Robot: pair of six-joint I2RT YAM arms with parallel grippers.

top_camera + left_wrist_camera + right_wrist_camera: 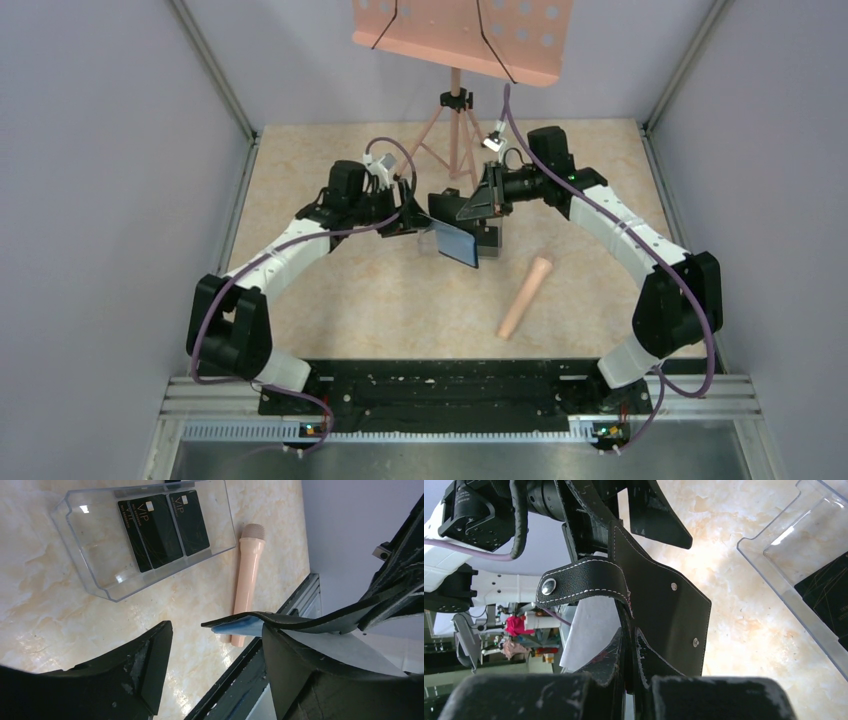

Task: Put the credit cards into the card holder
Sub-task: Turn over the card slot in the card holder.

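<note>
Three black credit cards (162, 527) marked VIP lie side by side in a clear plastic box (75, 525) on the table; one card corner also shows in the right wrist view (829, 597). My right gripper (631, 677) is shut on the black card holder (659, 605) and holds it up off the table, its snap tab (574, 580) hanging free. In the top view the card holder (457, 243) hangs open, bluish-grey inside showing, between my right gripper (482, 205) and my left gripper (410, 218). My left gripper (217, 650) is open; a flap of the card holder (300, 622) lies over its right finger (295, 675).
A pale pink microphone-shaped stick (525, 297) lies on the table right of centre, also in the left wrist view (247, 580). A pink music stand (455, 35) on a tripod (455, 135) stands at the back. Grey walls close in both sides.
</note>
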